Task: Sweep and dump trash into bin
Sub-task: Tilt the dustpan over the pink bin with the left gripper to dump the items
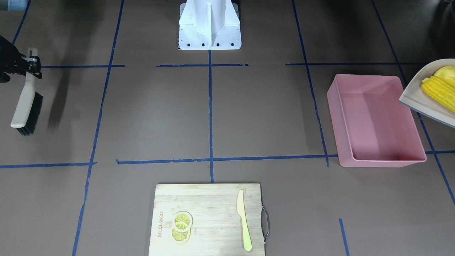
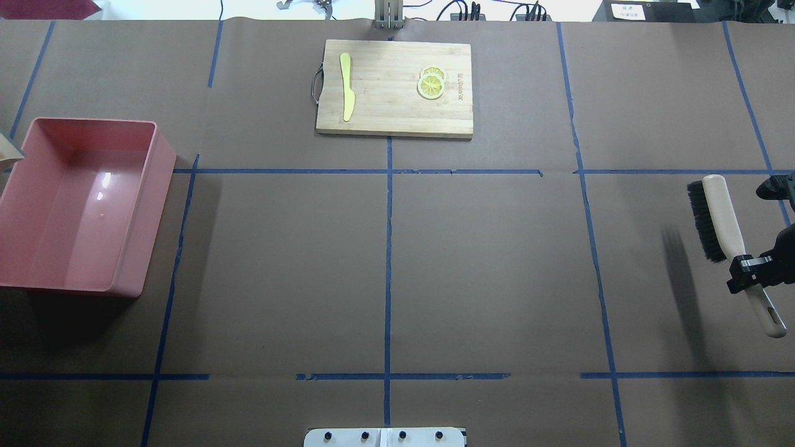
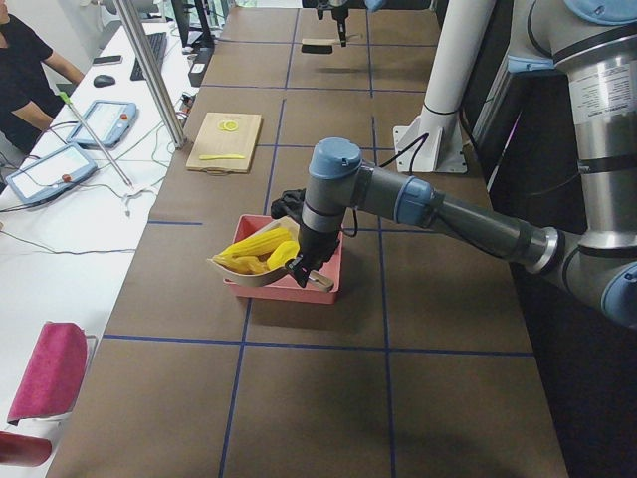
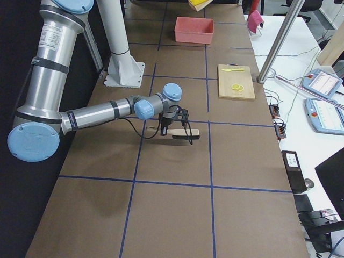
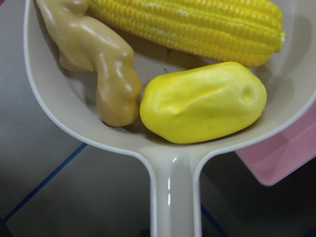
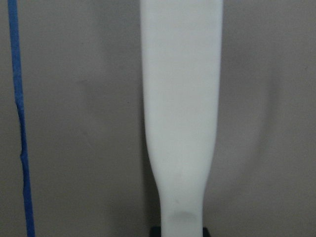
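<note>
Right now, seen from opposite the robot, the dustpan (image 1: 414, 92) with the corn cob (image 1: 439, 92) hangs at the bin's (image 1: 376, 124) outer side, while the right gripper (image 1: 31, 64), well apart at the other end, is clamped on the brush (image 1: 26, 103) handle. From the left end, the near arm's left gripper (image 3: 299, 267) meets the dustpan's handle, seemingly over the bin, though I cannot tell its grip. At the left wrist, corn cob, potato (image 5: 202, 101) and ginger root (image 5: 98, 64) sit in the dustpan, with the bin to the right of its handle, beside and below the pan.
</note>
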Robot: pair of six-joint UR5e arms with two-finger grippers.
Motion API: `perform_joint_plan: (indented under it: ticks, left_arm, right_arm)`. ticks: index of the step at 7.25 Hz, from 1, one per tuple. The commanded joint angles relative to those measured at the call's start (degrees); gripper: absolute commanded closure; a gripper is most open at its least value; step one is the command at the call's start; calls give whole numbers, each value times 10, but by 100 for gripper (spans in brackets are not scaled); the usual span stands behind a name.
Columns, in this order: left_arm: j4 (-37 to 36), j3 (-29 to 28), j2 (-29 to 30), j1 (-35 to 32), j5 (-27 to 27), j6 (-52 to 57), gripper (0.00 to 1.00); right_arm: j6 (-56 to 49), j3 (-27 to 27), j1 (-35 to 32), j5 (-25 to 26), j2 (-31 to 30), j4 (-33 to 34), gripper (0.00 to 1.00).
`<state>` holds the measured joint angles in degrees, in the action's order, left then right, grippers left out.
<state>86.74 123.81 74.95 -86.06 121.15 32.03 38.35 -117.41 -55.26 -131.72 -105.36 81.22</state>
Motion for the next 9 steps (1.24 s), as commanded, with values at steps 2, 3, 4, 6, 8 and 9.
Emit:
perform_joint_plan:
  ticks: [2,3,4,6,8,9]
  left_arm:
    - [-6,31,-6,47,-75,64,98]
    - [-10,36,-7,74,-146,59,99]
    - [-37,42,-3,85,-169,59,99]
    - [-94,74,-3,121,-250,59,99]
    - [-119,86,-3,136,-290,61,99]
    - [-120,86,-3,136,-296,62,99]
  right_arm:
    - [9,6,0,-6,-4,-6,100]
    - [9,6,0,-7,-4,-6,100]
    - [9,8,0,-7,-4,-6,100]
    - [9,8,0,-7,-4,-6,100]
    - [9,8,1,-7,-4,-6,100]
    - [9,8,1,-7,-4,-6,100]
